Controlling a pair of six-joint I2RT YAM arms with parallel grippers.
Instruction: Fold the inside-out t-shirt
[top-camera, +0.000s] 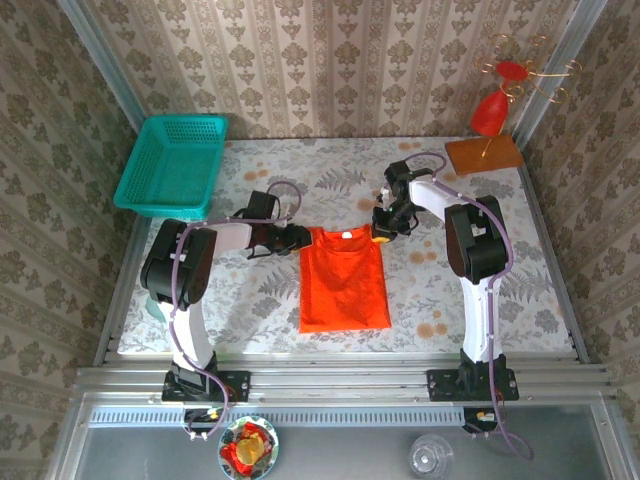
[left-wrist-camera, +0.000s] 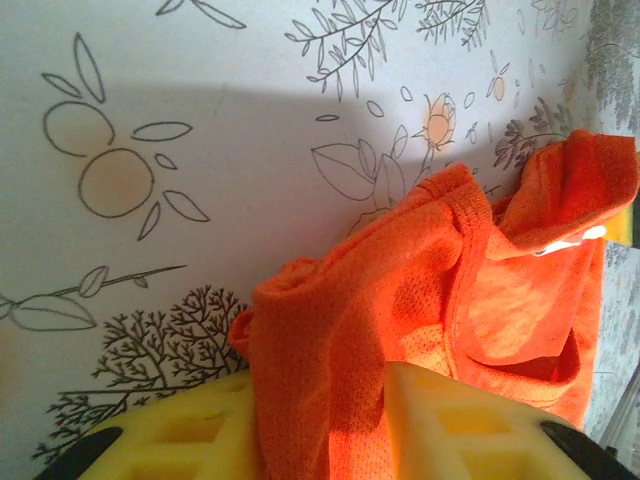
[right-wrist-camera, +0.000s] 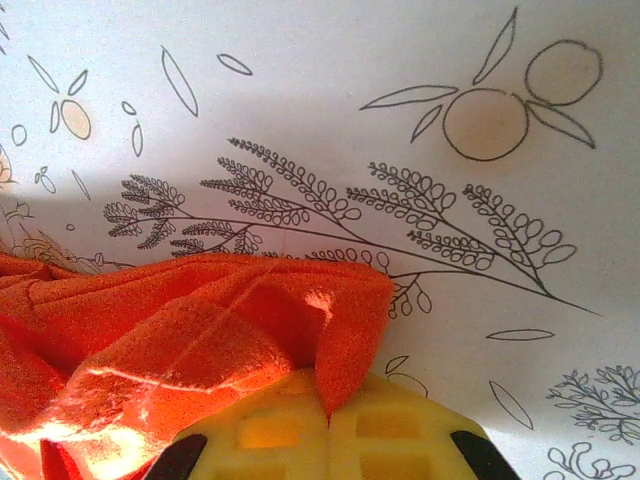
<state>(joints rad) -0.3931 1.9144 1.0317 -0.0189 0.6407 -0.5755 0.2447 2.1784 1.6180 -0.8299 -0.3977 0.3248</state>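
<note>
The bright orange t-shirt (top-camera: 345, 285) lies as a narrow upright rectangle in the middle of the table, neckline at the far end. My left gripper (top-camera: 298, 237) is closing on its far left corner; in the left wrist view the orange cloth (left-wrist-camera: 340, 340) runs between the yellow fingers (left-wrist-camera: 190, 430). My right gripper (top-camera: 381, 233) is shut on the far right corner, and in the right wrist view a fold of the shirt (right-wrist-camera: 200, 330) is pinched between the closed yellow pads (right-wrist-camera: 400, 430).
A teal basket (top-camera: 172, 165) stands at the far left corner. At the far right, a red glossy ornament (top-camera: 492, 110) rises from a wooden base (top-camera: 484, 154). The flower-printed tablecloth (top-camera: 450, 290) lies bare on both sides of the shirt.
</note>
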